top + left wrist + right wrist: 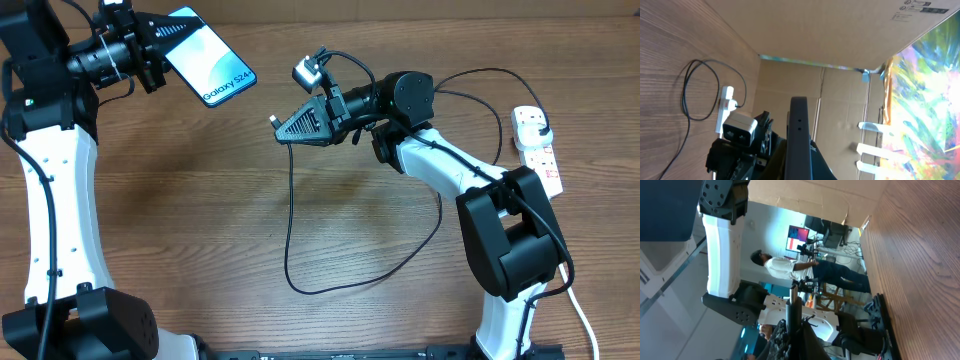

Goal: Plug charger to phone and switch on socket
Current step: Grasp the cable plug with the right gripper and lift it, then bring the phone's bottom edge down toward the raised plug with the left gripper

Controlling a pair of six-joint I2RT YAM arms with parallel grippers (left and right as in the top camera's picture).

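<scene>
held aloft in the clamped left gripper (160, 52), the phone (212, 60) slanted lengthwise toward the charger tip (272, 121) pinched in the closed right gripper (283, 124), near but apart

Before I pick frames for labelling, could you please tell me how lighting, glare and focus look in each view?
Overhead: evenly lit and sharp, soft shadows on the table, the phone with its lit screen readable, no glare. Left wrist: turned sideways, the phone's near edge a dark silhouette, the colourful panel at right partly washed out. Right wrist: also sideways, bright background, dark foreground, wood grain crisp.
</scene>
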